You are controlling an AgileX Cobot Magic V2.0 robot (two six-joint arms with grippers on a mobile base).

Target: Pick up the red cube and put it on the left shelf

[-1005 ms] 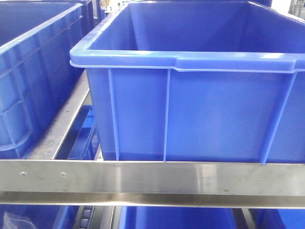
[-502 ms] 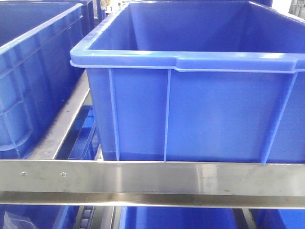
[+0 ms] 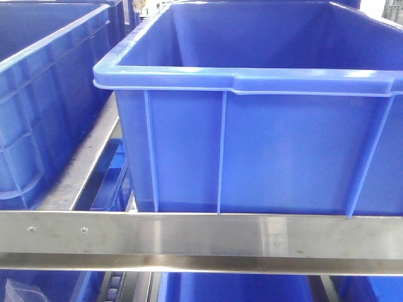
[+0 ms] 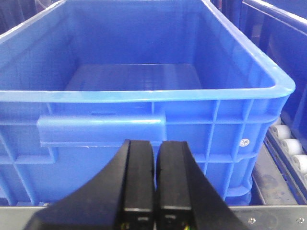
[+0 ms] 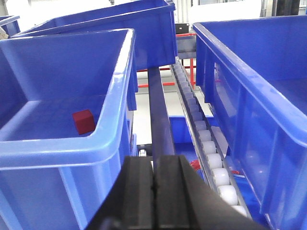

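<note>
A small red cube (image 5: 83, 121) lies on the floor of a blue bin (image 5: 110, 139), near that bin's right wall, in the right wrist view. My right gripper (image 5: 155, 160) is shut with nothing in it, low in front of that bin's near right corner. My left gripper (image 4: 154, 143) is also shut and empty, facing the front wall of another blue bin (image 4: 144, 96) whose floor is bare. The front view shows a large blue bin (image 3: 264, 82) on the steel shelf rail (image 3: 201, 234); no cube or gripper appears there.
A dark rail (image 5: 160, 115) and a white roller track (image 5: 201, 139) run between bins in the right wrist view, with a blue bin (image 5: 268, 105) on the right. More rollers (image 4: 288, 143) show right of the left bin. A second blue bin (image 3: 38, 107) stands at the front view's left.
</note>
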